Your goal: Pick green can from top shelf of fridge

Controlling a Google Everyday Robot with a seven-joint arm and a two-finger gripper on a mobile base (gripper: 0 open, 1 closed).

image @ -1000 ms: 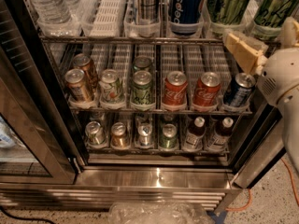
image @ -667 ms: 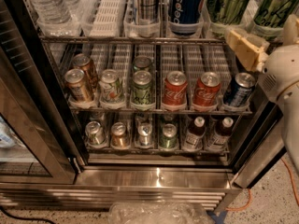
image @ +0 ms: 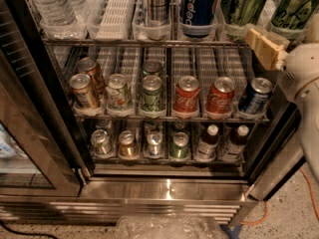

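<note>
Gripper (image: 265, 46) sits at the frame's 2 o'clock, at the front edge of the top shelf (image: 149, 42) of the fridge (image: 164, 190). It is open. Green can (image: 243, 4) stands on that shelf at the gripper's 11 o'clock. A second green can (image: 295, 6) is at its 1 o'clock and a Pepsi can (image: 199, 6) at its 10 o'clock.

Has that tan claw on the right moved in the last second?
Yes. The gripper, at the right by the top shelf, has edged slightly sideways against that shelf's front rail.
</note>
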